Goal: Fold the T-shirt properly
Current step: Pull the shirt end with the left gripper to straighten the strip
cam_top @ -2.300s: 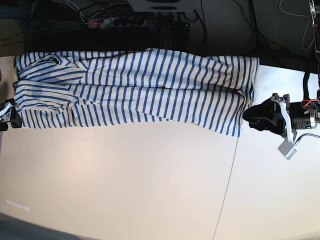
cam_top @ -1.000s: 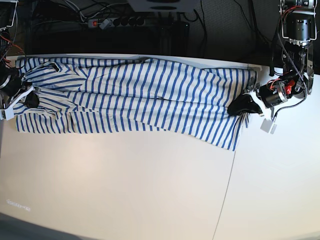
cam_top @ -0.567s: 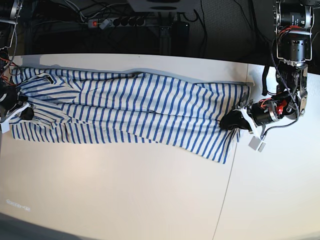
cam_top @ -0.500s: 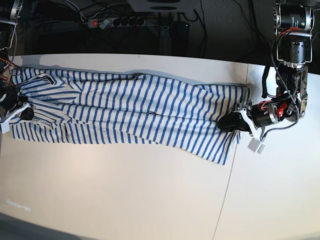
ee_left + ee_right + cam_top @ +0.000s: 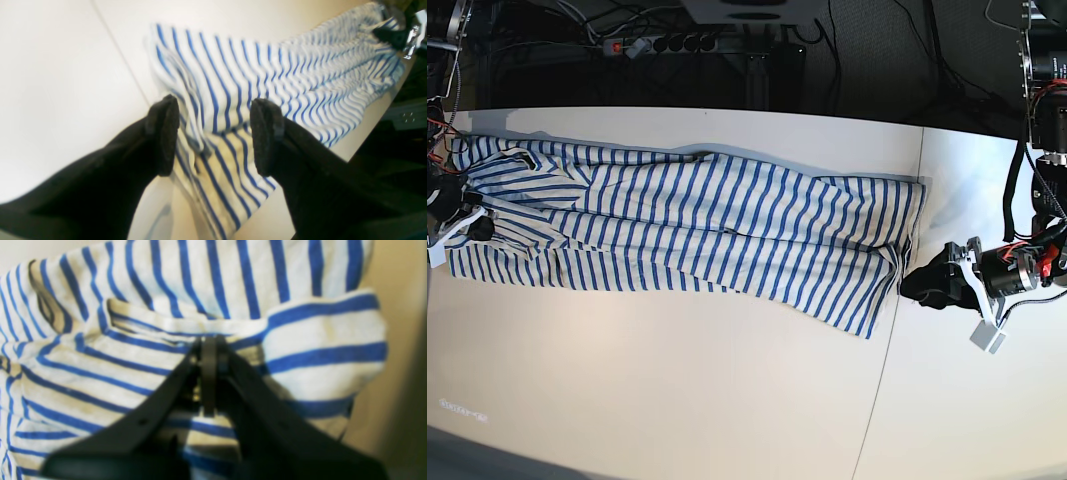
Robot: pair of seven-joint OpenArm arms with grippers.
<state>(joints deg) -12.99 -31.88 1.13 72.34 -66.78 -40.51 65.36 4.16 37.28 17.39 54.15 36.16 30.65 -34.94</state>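
Two grippers — left gripper [image 5: 213,136] wide apart over the T-shirt [image 5: 697,225], nothing held; right gripper [image 5: 208,373] pinching its edge.

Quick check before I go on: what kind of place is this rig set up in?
Most likely a robotics lab bench: a plain white table, a power strip with loose cables behind it, and the T-shirt laid out for folding.

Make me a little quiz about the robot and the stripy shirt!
1. True or false: the left pincer is clamped on the shirt.
2. What colour are the shirt's stripes? A red, B blue, C green.
3. Which pincer grips the cloth: left or right?

Key:
1. False. It is open, its pads apart over the shirt's end.
2. B.
3. The right pincer, shut on a fold.
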